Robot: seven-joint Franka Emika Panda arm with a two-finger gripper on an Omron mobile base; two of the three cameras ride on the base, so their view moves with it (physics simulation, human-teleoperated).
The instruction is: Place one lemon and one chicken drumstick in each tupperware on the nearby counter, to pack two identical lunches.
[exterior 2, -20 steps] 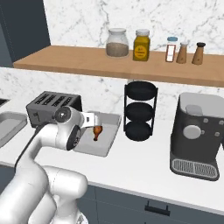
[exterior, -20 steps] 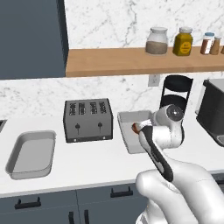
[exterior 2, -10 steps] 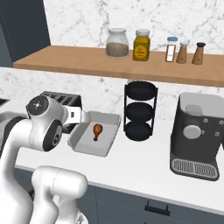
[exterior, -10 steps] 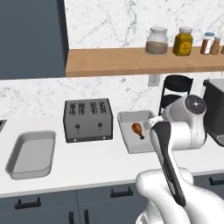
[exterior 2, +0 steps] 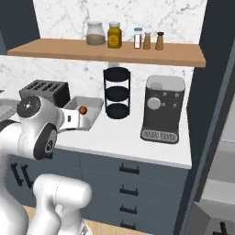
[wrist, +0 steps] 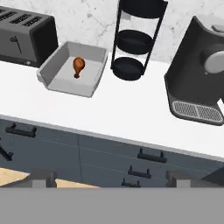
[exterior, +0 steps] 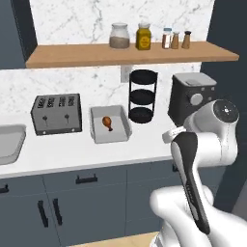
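No legible text, label, brand, number or sign appears on any surface; the shelf jars [exterior: 143, 37] may carry labels, too small to read.

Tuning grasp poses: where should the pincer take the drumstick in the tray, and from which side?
Probably across the thick meaty end of the drumstick, coming straight down from above. It lies flat mid-floor in the tray, thin bone end towards the front wall; the walls block side approaches, and the fat end gives the jaws most to close on.
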